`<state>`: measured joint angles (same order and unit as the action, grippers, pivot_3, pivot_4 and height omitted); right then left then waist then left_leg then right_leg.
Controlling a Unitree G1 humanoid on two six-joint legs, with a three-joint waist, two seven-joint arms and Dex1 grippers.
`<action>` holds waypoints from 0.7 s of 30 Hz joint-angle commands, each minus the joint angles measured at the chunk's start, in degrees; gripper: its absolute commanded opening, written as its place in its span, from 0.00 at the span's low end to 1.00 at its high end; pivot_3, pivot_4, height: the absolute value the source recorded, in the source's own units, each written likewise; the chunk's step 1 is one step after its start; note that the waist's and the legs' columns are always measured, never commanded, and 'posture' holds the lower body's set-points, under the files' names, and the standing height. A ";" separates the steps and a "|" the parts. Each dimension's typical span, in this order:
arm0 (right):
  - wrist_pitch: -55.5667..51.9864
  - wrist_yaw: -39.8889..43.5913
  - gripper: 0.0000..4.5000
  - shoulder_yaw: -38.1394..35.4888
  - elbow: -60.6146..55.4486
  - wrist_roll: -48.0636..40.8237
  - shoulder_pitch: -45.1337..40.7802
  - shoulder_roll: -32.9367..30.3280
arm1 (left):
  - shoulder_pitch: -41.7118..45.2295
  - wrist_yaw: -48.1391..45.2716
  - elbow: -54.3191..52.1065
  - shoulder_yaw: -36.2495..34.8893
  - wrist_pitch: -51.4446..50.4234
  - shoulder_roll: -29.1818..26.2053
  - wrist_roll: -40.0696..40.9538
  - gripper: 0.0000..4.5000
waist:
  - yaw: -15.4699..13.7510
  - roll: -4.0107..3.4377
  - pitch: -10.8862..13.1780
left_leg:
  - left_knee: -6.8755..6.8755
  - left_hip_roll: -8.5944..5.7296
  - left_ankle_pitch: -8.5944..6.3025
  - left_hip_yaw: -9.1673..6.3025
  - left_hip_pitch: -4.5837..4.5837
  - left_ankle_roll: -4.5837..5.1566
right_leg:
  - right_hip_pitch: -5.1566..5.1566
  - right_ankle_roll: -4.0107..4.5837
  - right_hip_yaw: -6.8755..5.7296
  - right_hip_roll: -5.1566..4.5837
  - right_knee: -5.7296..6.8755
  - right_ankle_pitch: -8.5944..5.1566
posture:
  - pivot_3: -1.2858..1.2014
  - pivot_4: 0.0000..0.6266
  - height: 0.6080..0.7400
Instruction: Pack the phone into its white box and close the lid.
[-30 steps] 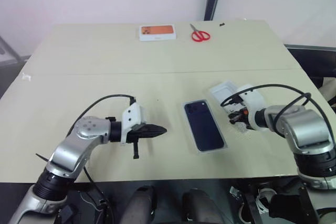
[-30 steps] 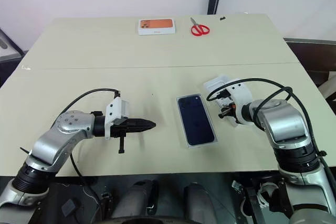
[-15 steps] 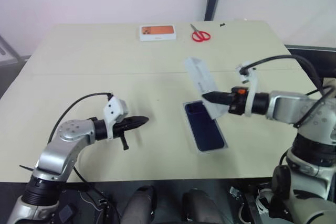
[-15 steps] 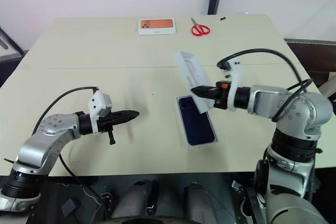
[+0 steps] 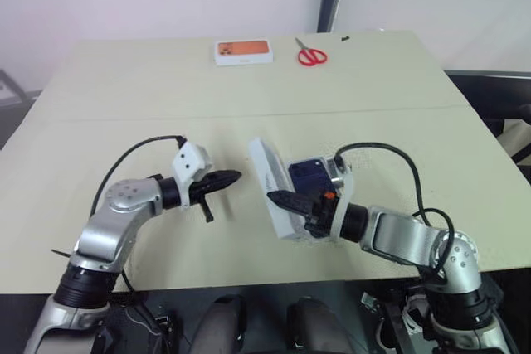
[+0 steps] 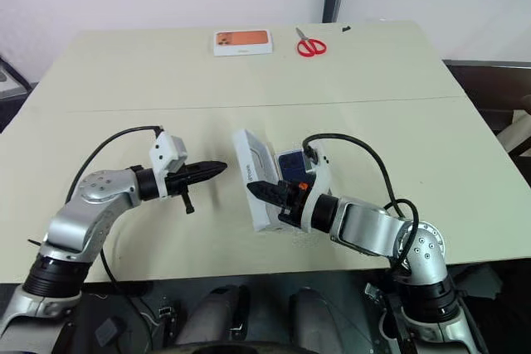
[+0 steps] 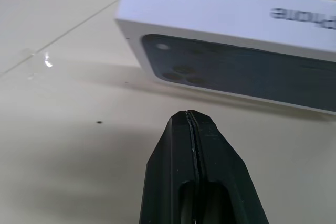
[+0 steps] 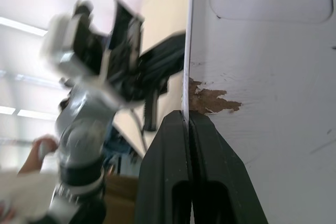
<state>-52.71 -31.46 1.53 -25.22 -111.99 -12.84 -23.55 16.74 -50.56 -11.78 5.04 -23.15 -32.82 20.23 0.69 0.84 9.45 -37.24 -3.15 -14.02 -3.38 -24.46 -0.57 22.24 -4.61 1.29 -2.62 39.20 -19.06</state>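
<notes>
The lid (image 5: 272, 190) is held tilted in the air above the table, along the left side of the phone. My right gripper (image 5: 280, 199) is shut on the lid's wall; its fingertips (image 8: 188, 119) pinch the edge beside a torn brown spot on the plain white inside. The lid's printed face (image 7: 236, 74) turns toward my left gripper (image 5: 231, 177), which is shut, holds nothing and points at the lid from a short way off. A strip of the dark blue phone (image 5: 309, 173) shows behind the lid. The white box (image 5: 307, 160) around it is mostly hidden by the lid and my right hand.
A smaller white box with orange print (image 5: 243, 51) and red scissors (image 5: 312, 56) lie at the far edge of the beige table (image 5: 124, 97). A seam runs across the table's middle. A person's hand (image 8: 39, 145) shows low behind my left arm.
My right gripper has carried the lid from above the phone up and left, so that it now hangs tilted beside the phone. My left gripper has reached a little toward it.
</notes>
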 commanded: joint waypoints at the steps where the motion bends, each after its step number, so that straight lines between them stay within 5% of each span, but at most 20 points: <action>1: -0.10 -1.76 0.31 -2.80 -0.43 -1.01 -1.24 -1.28 | 2.28 0.12 -0.08 2.07 1.16 1.68 -1.18 0.00 | -0.08 0.00 0.00 | -0.01 0.00 0.00 0.00 0.00 0.00 | -0.01 0.00 0.00 0.00 -0.01 0.00 | 0.52 0.24 1.00; 6: -5.85 5.69 0.87 -5.23 2.95 -1.01 -8.11 -11.70 | 6.20 3.01 3.03 5.48 2.01 6.75 -4.35 0.00 | -0.02 -0.02 0.01 | -0.02 0.00 0.00 0.02 0.00 0.00 | 0.00 0.00 0.00 0.02 -0.01 0.00 | 0.52 0.24 1.00; 11: -11.66 12.13 0.87 -4.30 6.58 0.21 -15.76 -26.51 | 9.31 4.39 5.99 8.99 3.23 11.30 -7.32 0.00 | 0.01 -0.05 0.03 | 0.01 0.01 -0.01 0.04 -0.02 0.02 | -0.01 0.00 -0.01 0.03 -0.05 0.00 | 0.52 0.24 1.00; 18: -13.23 27.51 0.87 -3.22 8.08 24.11 -17.66 -35.05 | 10.60 2.83 5.25 12.79 3.08 14.49 -7.68 0.00 | -0.08 -0.03 0.03 | -0.02 0.02 -0.01 0.06 -0.05 0.03 | -0.02 0.00 0.00 0.03 -0.07 0.00 | 0.52 0.24 1.00; 21: -11.23 35.16 0.57 -0.40 6.13 36.33 -16.94 -37.26 | 10.33 3.33 4.52 12.26 2.39 14.91 -6.99 0.00 | -0.08 -0.03 0.02 | -0.02 0.02 -0.01 0.06 -0.05 0.03 | 0.00 0.00 0.01 0.03 -0.06 0.00 | 0.52 0.24 1.00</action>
<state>-65.71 -0.87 0.65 -16.48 -81.90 -29.57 -59.70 26.74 -47.35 -4.75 17.78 -20.95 -18.30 12.94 0.61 0.81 9.47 -37.26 -3.13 -14.03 -3.32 -24.51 -0.55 22.24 -4.61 1.30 -2.59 39.14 -19.06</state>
